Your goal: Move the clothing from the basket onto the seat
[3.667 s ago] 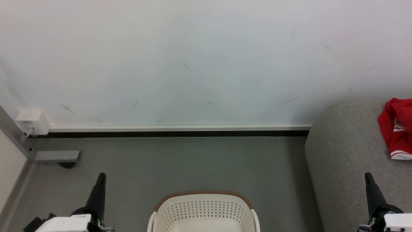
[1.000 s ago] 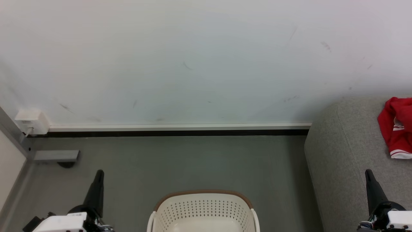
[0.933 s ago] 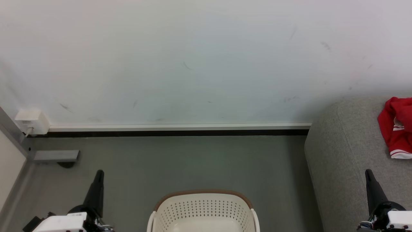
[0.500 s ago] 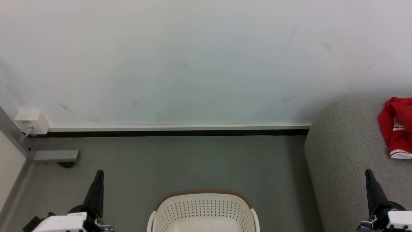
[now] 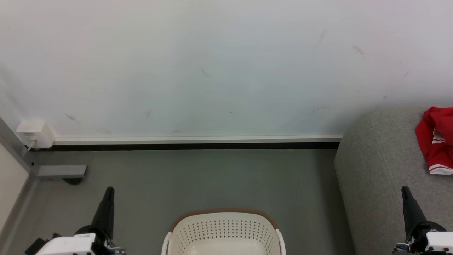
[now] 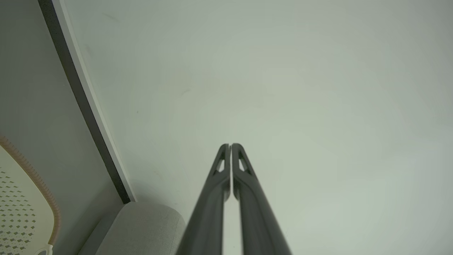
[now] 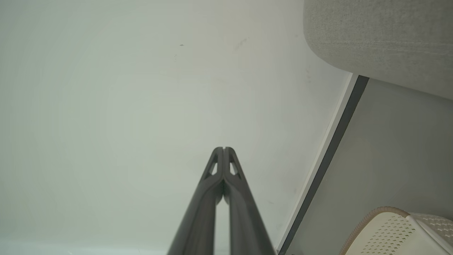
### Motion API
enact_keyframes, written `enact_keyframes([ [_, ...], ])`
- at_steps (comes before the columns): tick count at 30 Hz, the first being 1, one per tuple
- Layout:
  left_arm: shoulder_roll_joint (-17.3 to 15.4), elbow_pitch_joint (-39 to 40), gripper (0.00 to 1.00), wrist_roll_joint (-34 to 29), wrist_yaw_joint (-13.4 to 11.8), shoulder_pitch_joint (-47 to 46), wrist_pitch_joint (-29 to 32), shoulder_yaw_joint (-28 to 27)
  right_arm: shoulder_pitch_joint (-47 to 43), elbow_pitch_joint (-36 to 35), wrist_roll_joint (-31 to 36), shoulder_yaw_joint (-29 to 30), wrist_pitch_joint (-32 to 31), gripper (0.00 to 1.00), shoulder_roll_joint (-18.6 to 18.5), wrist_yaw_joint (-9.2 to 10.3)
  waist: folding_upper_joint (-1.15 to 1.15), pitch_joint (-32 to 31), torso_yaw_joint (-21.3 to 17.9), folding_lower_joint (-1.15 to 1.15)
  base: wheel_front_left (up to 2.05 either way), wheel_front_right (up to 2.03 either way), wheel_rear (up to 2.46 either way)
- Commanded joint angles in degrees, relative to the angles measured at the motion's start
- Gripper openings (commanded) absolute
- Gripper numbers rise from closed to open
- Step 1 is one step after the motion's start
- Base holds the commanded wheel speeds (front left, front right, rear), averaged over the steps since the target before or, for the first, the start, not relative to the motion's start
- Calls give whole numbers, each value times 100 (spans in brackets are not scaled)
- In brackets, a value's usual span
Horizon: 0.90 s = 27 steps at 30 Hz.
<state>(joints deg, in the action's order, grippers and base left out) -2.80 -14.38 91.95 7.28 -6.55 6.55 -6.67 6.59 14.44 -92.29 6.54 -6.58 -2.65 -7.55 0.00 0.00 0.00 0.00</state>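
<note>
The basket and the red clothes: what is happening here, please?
Nothing is being handled right now. The red clothing lies on the grey seat. The basket stands on the floor; the part of its inside in view holds no clothes. The left gripper and the right gripper, either side of it, are shut and empty.

One basket (image 5: 223,226), one seat (image 5: 382,170), perhaps one garment (image 5: 437,150).

Left claw (image 5: 109,191) closed, empty, pointing forward; right claw (image 5: 404,190) likewise.
</note>
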Motion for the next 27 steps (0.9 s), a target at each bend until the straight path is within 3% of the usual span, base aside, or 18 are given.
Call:
enact_keyframes([
  [1, -9, 15, 0, 68, 32, -34, 30, -14, 39, 3, -7, 23, -24, 0, -43, 12, 0, 0, 0, 0, 0, 0, 0],
  [27, -9, 15, 0, 68, 32, -33, 30, -14, 39, 3, -7, 22, -23, 0, -43, 12, 0, 0, 0, 0, 0, 0, 0],
])
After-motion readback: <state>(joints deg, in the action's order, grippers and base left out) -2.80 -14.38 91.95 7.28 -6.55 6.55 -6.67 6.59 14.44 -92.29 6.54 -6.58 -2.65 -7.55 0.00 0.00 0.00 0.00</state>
